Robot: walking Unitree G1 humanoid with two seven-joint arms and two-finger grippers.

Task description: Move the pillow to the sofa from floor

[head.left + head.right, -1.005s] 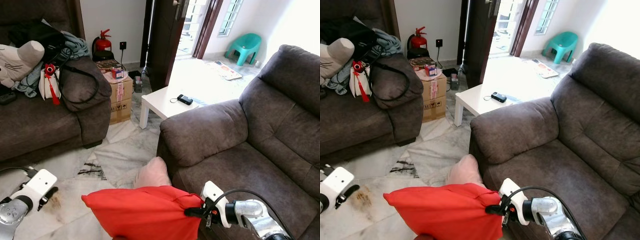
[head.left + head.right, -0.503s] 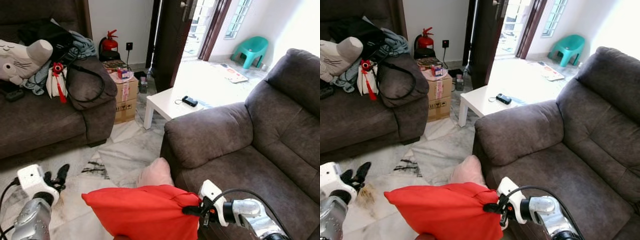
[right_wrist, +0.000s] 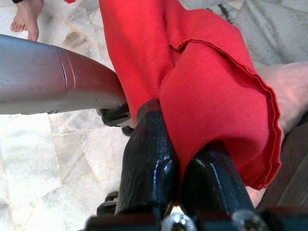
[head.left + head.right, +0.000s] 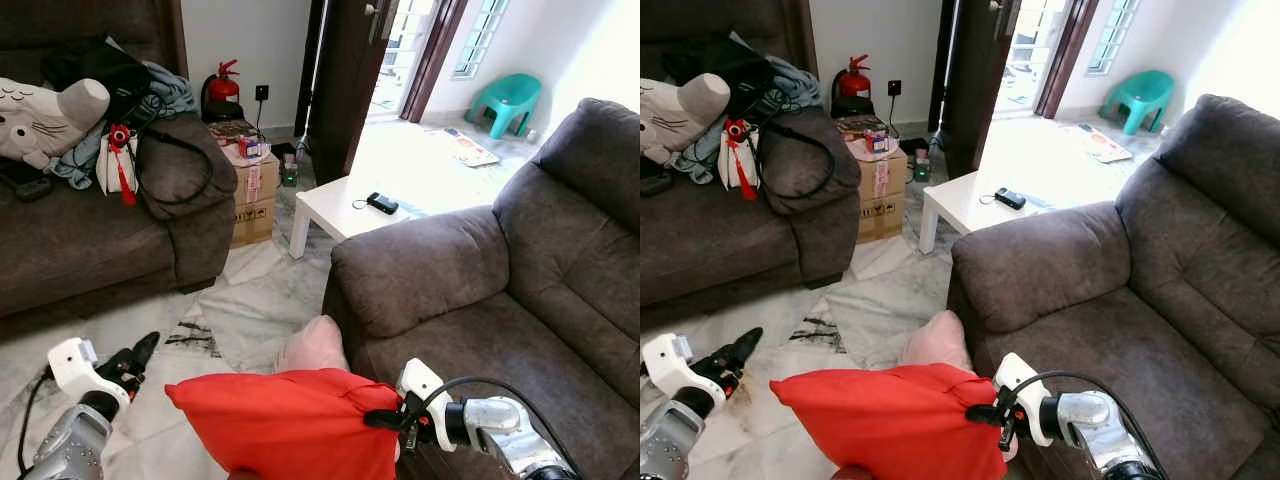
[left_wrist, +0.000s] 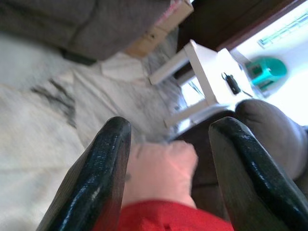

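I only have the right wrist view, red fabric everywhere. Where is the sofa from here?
Observer: The brown sofa is directly to the robot's right, its armrest beside the red pillow.
Operator: Is the left gripper helping?
Observer: No, the left gripper hangs open over the marble floor, touching nothing.
Operator: Anything under the pillow?
Observer: A pink pillow lies on the floor against the sofa's base.
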